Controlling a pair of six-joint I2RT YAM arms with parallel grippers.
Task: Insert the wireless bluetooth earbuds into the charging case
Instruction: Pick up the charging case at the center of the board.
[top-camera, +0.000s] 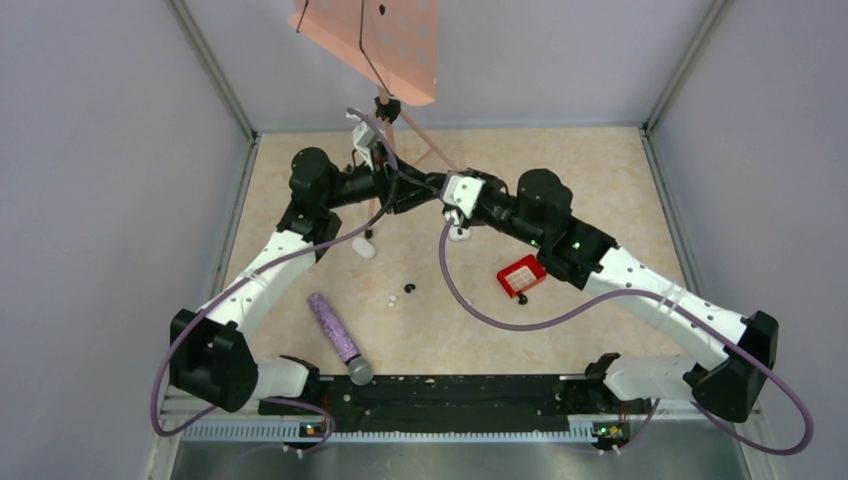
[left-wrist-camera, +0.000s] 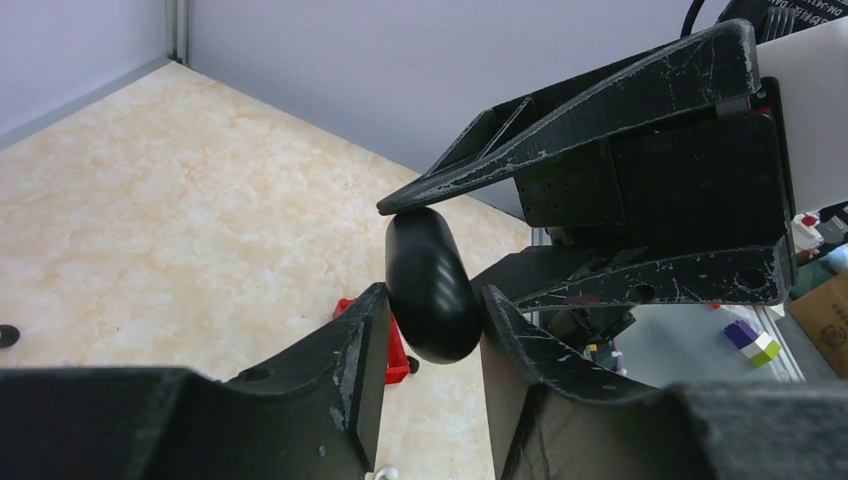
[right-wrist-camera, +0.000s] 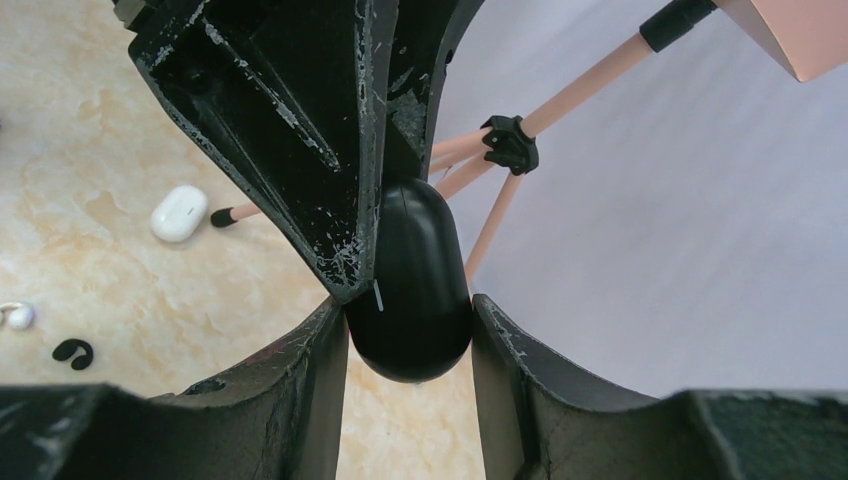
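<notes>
Above the middle of the table my left gripper (left-wrist-camera: 432, 300) and my right gripper (right-wrist-camera: 408, 310) meet nose to nose. Both are shut on one glossy black oval charging case, each from an opposite end. The top view hides that case between the fingers. The white charging case (top-camera: 363, 247) lies on the table left of the grippers, also in the right wrist view (right-wrist-camera: 180, 213). A tiny white earbud (top-camera: 390, 300) and a small black bit (top-camera: 408, 288) lie nearer the front; the right wrist view shows the earbud (right-wrist-camera: 18, 316) at its left edge.
A red square basket (top-camera: 521, 273) sits under my right arm, a small black bit (top-camera: 522, 298) at its front edge. A purple-handled microphone (top-camera: 335, 335) lies front left. A pink music stand (top-camera: 375, 40) rises at the back, its thin legs (right-wrist-camera: 560, 100) close behind the grippers.
</notes>
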